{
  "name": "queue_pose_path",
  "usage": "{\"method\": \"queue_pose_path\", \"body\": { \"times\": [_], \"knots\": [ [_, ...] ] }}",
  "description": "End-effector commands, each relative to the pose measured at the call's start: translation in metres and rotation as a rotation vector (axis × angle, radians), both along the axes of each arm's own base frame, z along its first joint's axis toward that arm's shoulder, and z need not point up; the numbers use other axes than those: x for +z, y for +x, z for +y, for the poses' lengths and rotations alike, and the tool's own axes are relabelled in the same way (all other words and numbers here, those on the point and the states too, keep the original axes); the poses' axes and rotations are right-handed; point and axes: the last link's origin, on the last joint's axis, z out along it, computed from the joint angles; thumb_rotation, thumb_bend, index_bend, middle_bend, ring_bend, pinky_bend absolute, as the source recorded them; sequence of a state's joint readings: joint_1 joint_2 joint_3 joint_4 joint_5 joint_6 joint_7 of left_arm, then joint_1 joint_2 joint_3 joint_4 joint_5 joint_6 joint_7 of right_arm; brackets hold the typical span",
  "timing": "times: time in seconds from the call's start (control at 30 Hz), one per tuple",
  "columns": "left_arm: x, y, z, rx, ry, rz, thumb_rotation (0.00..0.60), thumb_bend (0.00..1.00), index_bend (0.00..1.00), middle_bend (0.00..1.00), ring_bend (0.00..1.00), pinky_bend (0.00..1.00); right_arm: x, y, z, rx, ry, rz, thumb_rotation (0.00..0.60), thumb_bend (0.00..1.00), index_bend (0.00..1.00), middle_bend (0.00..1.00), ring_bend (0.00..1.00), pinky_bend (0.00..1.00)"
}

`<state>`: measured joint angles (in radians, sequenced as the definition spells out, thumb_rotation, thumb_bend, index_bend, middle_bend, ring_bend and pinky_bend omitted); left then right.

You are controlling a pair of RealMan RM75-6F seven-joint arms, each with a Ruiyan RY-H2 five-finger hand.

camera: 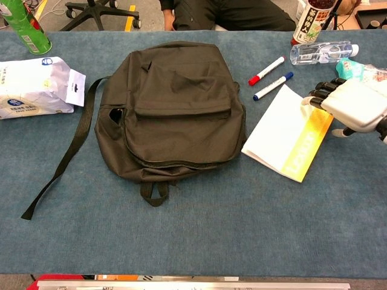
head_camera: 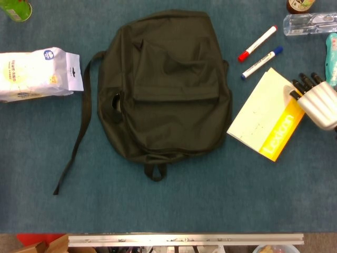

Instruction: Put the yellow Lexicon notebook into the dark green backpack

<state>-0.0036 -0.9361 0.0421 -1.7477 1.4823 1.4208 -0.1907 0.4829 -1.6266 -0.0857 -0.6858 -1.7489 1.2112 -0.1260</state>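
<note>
A teal-blue felt-like cloth [camera: 199, 235] covers the table, napped and matte; beyond its far edge the chest view shows a grey floor with the wheeled base of an office chair [camera: 97, 12]. The dark green fabric backpack [head_camera: 166, 87] lies flat mid-table, soft and creased, its front pocket flap up and one webbing strap [head_camera: 79, 132] trailing toward the near left. Just right of it, one corner against it, lies the yellow Lexicon notebook [head_camera: 266, 116], a thin rectangle turned diagonally, pale cover with a glossy yellow spine band. The right hand [head_camera: 315, 97], smooth white shell with black fingers, sits at the notebook's far right corner, fingers spread and grasping nothing; whether they touch the cover I cannot tell. Two slim white markers, red-capped [head_camera: 257, 43] and blue-capped [head_camera: 261, 62], lie beyond the notebook; a crinkled white plastic pouch [head_camera: 37, 74] rests far left
</note>
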Motion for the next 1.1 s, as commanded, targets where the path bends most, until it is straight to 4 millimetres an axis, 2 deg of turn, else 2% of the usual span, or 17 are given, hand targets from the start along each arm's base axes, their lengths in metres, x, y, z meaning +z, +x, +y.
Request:
{"method": "queue_pose_path", "body": {
  "times": [0.03, 0.33, 0.53, 0.77, 1.1],
  "knots": [
    [0.000, 0.000, 0.000, 0.002, 0.001, -0.002, 0.600, 0.26, 0.04, 0.05, 0.05, 0.06, -0.004, 0.002, -0.002, 0.002, 0.002, -0.003, 0.600, 0.02, 0.25, 0.30, 0.19, 0.29],
    [0.001, -0.001, -0.001, 0.003, 0.003, -0.009, 0.600, 0.26, 0.04, 0.05, 0.05, 0.06, -0.004, 0.010, -0.005, 0.027, 0.011, -0.046, 0.600, 0.25, 0.29, 0.34, 0.21, 0.30],
    [0.001, -0.001, 0.000, 0.003, -0.001, -0.007, 0.600, 0.26, 0.04, 0.05, 0.05, 0.06, -0.003, 0.017, -0.008, 0.042, 0.016, -0.088, 0.600, 0.34, 0.33, 0.37, 0.24, 0.31],
    [0.002, -0.002, 0.000, 0.009, 0.000, -0.009, 0.600, 0.26, 0.04, 0.05, 0.05, 0.06, -0.005, 0.031, -0.014, 0.073, 0.016, -0.138, 0.600, 0.36, 0.40, 0.42, 0.27, 0.34],
    [0.003, -0.003, -0.001, 0.014, -0.001, -0.014, 0.600, 0.26, 0.04, 0.05, 0.05, 0.06, -0.007, 0.035, -0.014, 0.088, 0.000, -0.173, 0.600, 0.36, 0.59, 0.53, 0.37, 0.42]
  ]
}}
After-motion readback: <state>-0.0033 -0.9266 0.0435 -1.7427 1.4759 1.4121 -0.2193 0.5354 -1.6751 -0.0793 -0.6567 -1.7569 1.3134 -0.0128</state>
